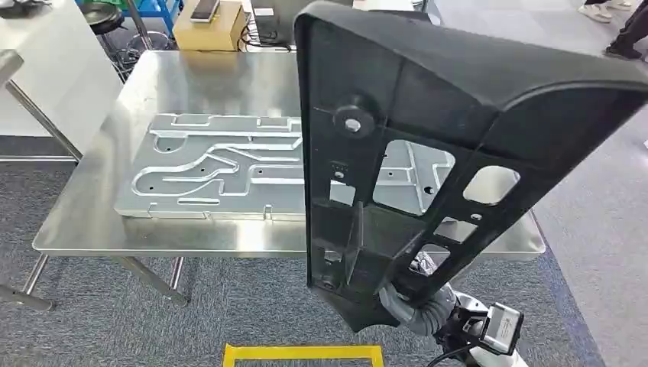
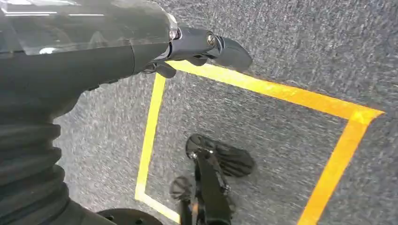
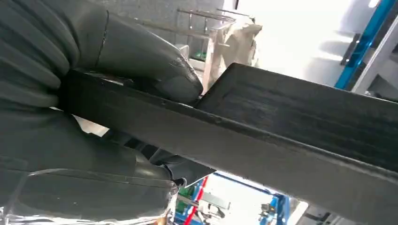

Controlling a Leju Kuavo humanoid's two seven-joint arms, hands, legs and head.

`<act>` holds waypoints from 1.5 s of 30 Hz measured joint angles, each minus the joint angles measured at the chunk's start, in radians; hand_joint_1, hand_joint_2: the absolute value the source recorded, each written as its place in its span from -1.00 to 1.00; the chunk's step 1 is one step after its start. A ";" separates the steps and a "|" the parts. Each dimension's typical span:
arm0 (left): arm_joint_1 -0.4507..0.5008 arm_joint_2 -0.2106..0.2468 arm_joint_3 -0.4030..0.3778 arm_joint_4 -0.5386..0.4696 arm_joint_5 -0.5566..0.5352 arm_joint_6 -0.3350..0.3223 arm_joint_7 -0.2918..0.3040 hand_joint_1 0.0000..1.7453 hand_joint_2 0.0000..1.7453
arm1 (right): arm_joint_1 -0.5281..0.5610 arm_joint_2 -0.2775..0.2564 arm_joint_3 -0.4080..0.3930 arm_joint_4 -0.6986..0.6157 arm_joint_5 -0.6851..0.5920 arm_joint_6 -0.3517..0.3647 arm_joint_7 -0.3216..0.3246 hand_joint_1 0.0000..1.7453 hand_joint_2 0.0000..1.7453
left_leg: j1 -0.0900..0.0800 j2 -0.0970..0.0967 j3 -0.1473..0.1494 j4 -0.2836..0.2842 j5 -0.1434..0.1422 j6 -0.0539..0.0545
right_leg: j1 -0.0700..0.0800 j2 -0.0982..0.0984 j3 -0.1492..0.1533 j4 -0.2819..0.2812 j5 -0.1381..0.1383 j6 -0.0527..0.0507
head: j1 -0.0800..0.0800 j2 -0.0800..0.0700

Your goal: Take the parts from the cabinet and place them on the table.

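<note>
Black plastic part (image 1: 428, 138), one, fills the near head view: a flat ribbed panel with several cutouts, held upright and tilted over the near right side of the tabletop (image 1: 84, 222). Right hand (image 3: 94, 112) grips its lower edge, thumb on one face, fingers pressed on the other. Left hand (image 2: 206, 47) hangs over the floor, nothing in it, fingers stretched out. One machined aluminium plate (image 1: 221, 172) lies flat mid-tabletop, long side parallel to the near edge, partly hidden behind the part. Tabletop is bare steel on tube legs; free strips along its left side and far edge. Grey carpet (image 2: 291, 42) with one yellow tape rectangle (image 2: 263, 86) underfoot. One cardboard box (image 1: 208, 30) sits past the far edge.
</note>
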 joint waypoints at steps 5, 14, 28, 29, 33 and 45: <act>0.000 -0.001 0.000 0.000 0.006 0.006 0.002 -1.00 1.00 | -0.017 0.001 -0.005 0.000 0.019 -0.014 -0.010 0.98 1.00 | -0.006 0.000 0.010 0.017 -0.007 -0.026 | 0.015 0.001 0.027 -0.108 0.040 -0.030 | 0.000 0.000; -0.002 0.000 -0.018 0.000 0.024 0.000 -0.005 -1.00 1.00 | -0.175 0.000 -0.053 0.039 0.301 -0.280 -0.018 0.98 1.00 | 0.013 0.006 -0.124 0.229 -0.086 -0.063 | 0.001 0.002 0.047 -0.114 0.034 -0.044 | 0.000 0.000; -0.019 0.003 -0.081 0.000 0.046 -0.026 -0.020 -1.00 1.00 | -0.627 0.044 -0.017 0.510 0.922 -0.639 0.221 0.98 1.00 | 0.009 0.010 -0.048 0.002 0.033 -0.008 | -0.002 0.000 -0.115 0.201 -0.083 0.008 | 0.000 0.000; -0.021 0.003 -0.085 0.000 0.047 -0.027 -0.020 -1.00 1.00 | -0.669 0.044 0.007 0.568 0.994 -0.639 0.254 0.98 1.00 | 0.009 0.007 -0.047 0.002 0.033 -0.008 | -0.002 0.000 -0.095 0.154 -0.045 0.006 | 0.000 0.000; -0.030 0.003 -0.105 0.000 0.051 -0.051 -0.025 -1.00 1.00 | -0.831 0.059 0.121 0.834 1.189 -0.589 0.307 0.98 1.00 | 0.002 -0.009 -0.053 0.008 0.030 -0.018 | 0.007 -0.003 0.019 -0.107 0.057 -0.014 | 0.000 0.000; -0.036 0.011 -0.154 0.000 0.045 -0.080 -0.078 -1.00 1.00 | -0.933 0.066 0.354 1.304 1.274 -0.594 0.235 0.98 1.00 | 0.016 -0.003 -0.190 0.202 0.003 -0.068 | 0.002 -0.048 0.048 -0.125 0.035 -0.037 | 0.000 0.000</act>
